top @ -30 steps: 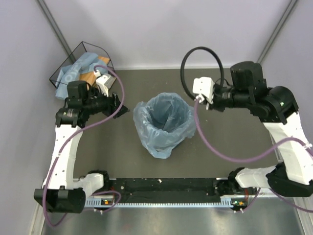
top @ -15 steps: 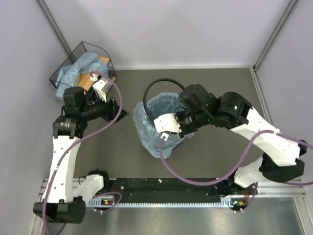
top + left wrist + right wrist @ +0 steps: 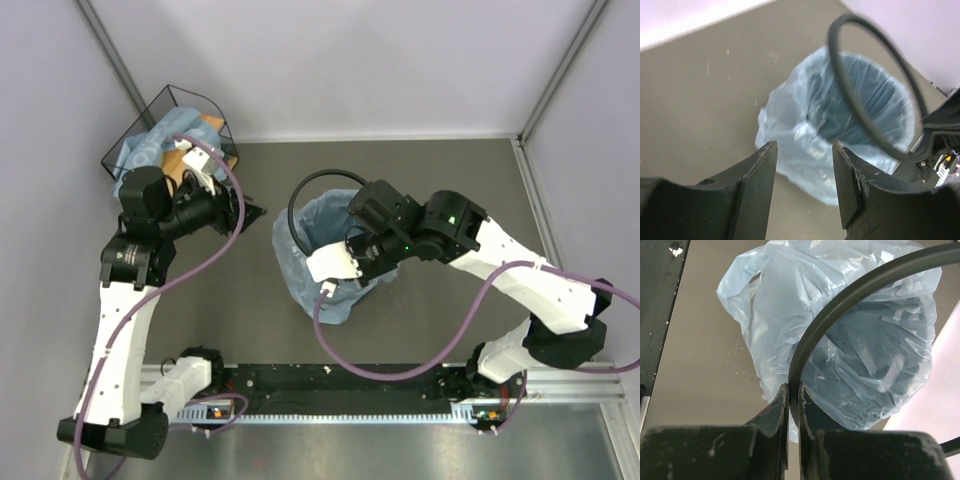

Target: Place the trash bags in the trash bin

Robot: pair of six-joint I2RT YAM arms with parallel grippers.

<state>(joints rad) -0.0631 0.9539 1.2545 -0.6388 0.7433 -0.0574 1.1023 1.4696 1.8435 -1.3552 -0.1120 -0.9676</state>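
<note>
Light-blue trash bag point(image 3: 297, 262) lines trash bin point(image 3: 322, 236) at centre of bench point(image 3: 450, 180), with film bunched down outside wall. Ring hoop point(image 3: 840, 305) hangs over mouth, pinched in right tool point(image 3: 792, 390) (thin edge grip). Left tool point(image 3: 804, 147) spread, empty, beside bin. Risk: hoop twists in pinch, drags film off rim.
</note>
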